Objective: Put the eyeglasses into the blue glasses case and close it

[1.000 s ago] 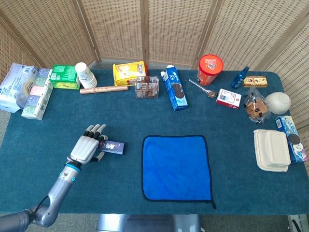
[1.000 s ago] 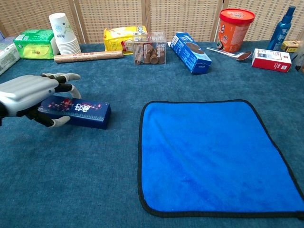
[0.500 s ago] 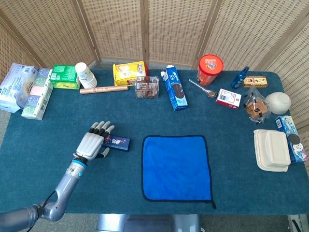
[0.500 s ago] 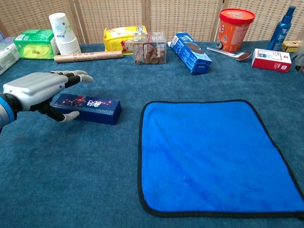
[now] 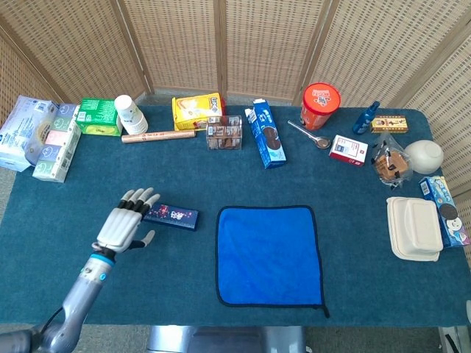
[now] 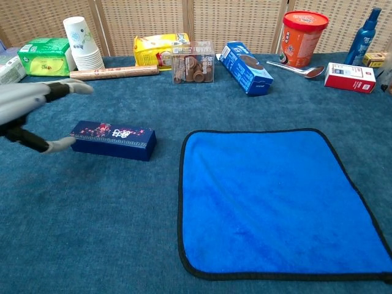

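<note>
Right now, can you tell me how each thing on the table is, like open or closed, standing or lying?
Left hand: open, fingers spread, holding nothing.
Dark blue box: closed, lying flat.
Blue cloth: spread flat.
Paper cups: stacked upright.
Red tub: upright, lid on.
White clamshell box: closed.
Right hand: not in view.

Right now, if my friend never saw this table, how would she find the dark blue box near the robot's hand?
Start at the big bright blue cloth in the middle of the table. Look just past its left edge: the dark blue box lies flat there, between the cloth and the robot's left hand. It is long, thin and navy with small colourful printing on top, and it lies alone, away from the row of packages at the back.
</note>
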{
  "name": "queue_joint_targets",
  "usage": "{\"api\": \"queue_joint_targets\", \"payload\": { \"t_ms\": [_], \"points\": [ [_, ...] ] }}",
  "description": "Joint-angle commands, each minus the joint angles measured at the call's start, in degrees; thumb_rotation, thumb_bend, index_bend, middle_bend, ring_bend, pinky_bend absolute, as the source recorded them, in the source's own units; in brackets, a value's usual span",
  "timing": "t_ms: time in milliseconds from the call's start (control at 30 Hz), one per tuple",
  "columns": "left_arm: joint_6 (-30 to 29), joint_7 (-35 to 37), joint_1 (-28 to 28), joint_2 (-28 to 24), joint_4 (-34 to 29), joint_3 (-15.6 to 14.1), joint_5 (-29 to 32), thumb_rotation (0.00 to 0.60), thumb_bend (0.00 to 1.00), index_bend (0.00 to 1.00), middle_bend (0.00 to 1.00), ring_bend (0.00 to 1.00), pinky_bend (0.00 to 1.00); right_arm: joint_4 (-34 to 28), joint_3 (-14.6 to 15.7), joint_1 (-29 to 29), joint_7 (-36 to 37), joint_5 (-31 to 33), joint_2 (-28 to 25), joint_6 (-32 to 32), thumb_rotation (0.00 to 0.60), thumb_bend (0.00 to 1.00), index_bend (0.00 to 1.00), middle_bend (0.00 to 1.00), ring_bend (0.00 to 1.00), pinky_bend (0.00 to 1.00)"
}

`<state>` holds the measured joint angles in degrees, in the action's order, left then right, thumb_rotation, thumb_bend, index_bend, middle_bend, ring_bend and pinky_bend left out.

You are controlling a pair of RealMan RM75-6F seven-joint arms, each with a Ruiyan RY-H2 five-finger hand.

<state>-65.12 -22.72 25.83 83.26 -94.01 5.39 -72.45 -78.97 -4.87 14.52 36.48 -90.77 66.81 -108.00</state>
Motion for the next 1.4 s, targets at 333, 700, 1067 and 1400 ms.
{"api": "queue_joint_targets", "payload": {
  "t_ms": [333,700,1067,1400],
  "points": [
    [-13.38,9.1,-11.54,-10.29,-8.97,-8.73,-9.38,0.485,0.35,0.0,0.0,0.0,0.03,-4.42,-0.32,-4.12,-8.56,-0.78,-1.2,5.45,0.339,0.33,0.02,0.13,0.0,0.13],
    [-23.01,11.92,-20.46,-13.55,-8.54,-13.5,-14.3,0.484,0.35,0.0,0.0,0.0,0.03,-7.6,-0.43,-9.62,-19.77,-2.08,-1.78,12.4,0.338,0.34,0.04,0.13,0.0,0.11],
    [-27.97,12.49,-25.88,-14.49,-6.96,-15.06,-16.59,0.489,0.35,0.0,0.0,0.0,0.02,-8.44,0.65,-12.25,-33.67,-2.58,-2.02,16.83,0.341,0.34,0.09,0.13,0.0,0.07],
    [-28.87,12.24,-27.96,-15.12,-6.66,-15.74,-19.03,0.497,0.35,0.0,0.0,0.0,0.01,-11.13,1.22,-13.05,-38.21,-1.93,-1.06,18.11,0.339,0.35,0.11,0.13,0.0,0.05]
  ]
}}
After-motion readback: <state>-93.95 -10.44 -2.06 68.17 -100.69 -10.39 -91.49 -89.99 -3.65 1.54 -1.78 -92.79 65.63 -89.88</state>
